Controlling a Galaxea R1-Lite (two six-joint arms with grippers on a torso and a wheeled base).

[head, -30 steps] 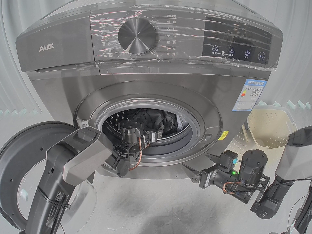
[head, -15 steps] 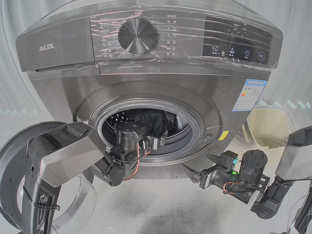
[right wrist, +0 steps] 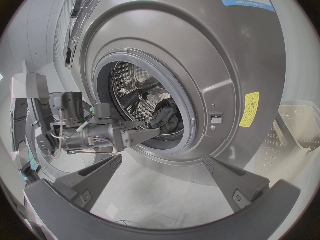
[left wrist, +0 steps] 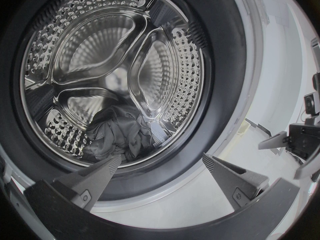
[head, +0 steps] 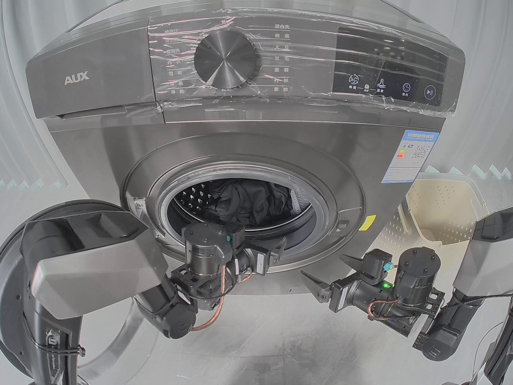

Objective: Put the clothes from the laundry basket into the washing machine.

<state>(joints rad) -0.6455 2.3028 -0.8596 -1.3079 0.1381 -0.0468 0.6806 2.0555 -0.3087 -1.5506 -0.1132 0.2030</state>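
The left gripper's fingers point(left wrist: 100, 174) are spread wide with nothing between them; the left gripper point(head: 277, 249) hangs just outside the lower lip of the washing machine's point(head: 267, 145) round opening, tips turned to the right and apart from the rim; from its own wrist the left gripper point(left wrist: 160, 159) frames the dark gasket point(left wrist: 223, 67) and the drum point(left wrist: 110, 67) beyond; the right wrist sees the left gripper point(right wrist: 150, 130) in front of the opening as well.

The right gripper's fingers point(right wrist: 233, 177) are likewise parted and hold nothing; the right gripper point(head: 325, 268) sits low and nearer, below and to the right of the opening, in front of the machine's lower front panel, pointing left toward the other gripper and well apart from it; in its own wrist view the right gripper point(right wrist: 160, 159) spans the floor before the machine.

The clothes point(head: 246, 201) are a dark, crumpled bundle lying on the bottom of the drum, toward its far wall; the same clothes point(left wrist: 116, 137) rest against the perforated steel, clear of both grippers; they show through the opening from the right too point(right wrist: 165, 117).

The door point(head: 9, 295) stands swung open on the left; the laundry basket point(head: 443, 209), cream and perforated, stands just beside the machine's right side, its inner wall point(right wrist: 293, 130) showing.
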